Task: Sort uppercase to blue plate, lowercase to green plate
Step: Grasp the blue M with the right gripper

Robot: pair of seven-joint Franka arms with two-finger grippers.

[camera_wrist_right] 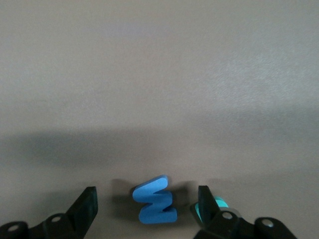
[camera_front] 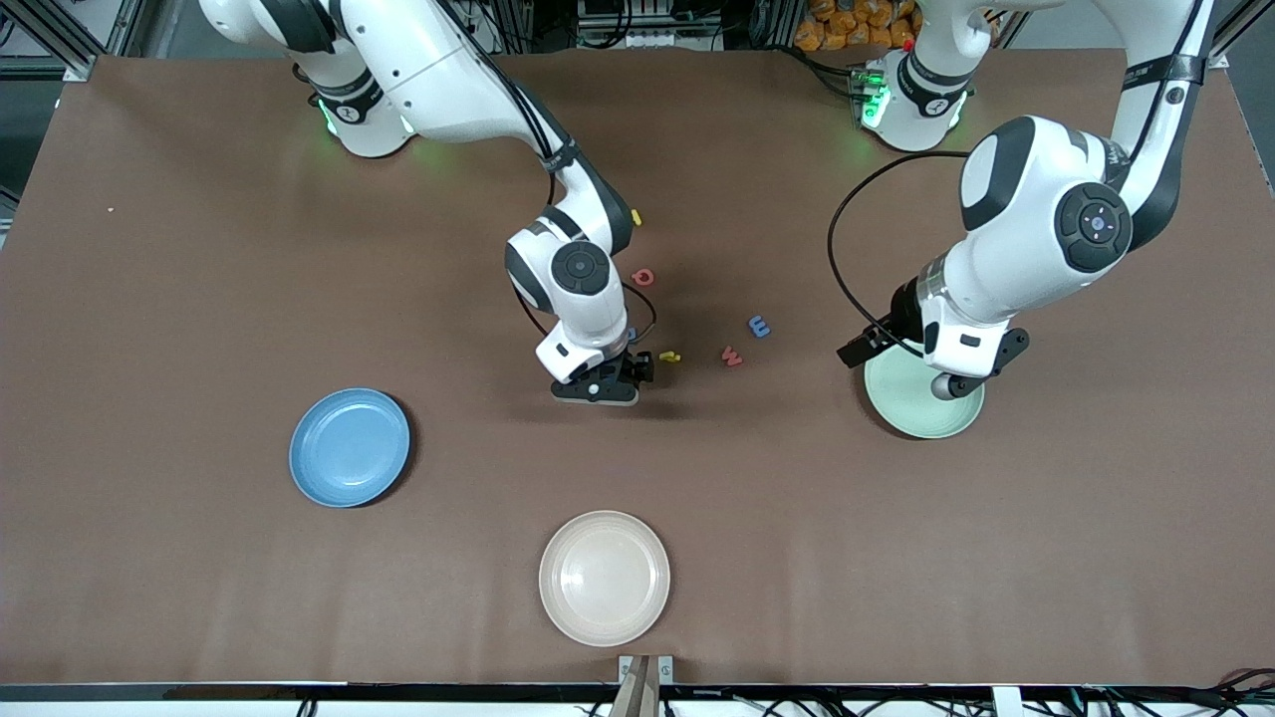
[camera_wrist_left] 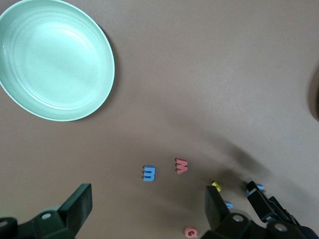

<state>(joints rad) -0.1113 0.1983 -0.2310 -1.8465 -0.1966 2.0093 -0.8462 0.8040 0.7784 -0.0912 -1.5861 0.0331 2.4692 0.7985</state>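
Between the fingers of our right gripper (camera_wrist_right: 144,211) lies the blue M (camera_wrist_right: 155,200), not yet gripped; we close squarely, clear of the teal letter (camera_wrist_right: 218,204) touching one finger. Over the table beside the green plate (camera_front: 911,418) our left gripper (camera_wrist_left: 144,211) waits open.

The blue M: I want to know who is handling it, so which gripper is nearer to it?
Right. The right gripper is down at the table with the blue M between its open fingers. The left gripper waits open over the table beside the green plate, toward the left arm's end.
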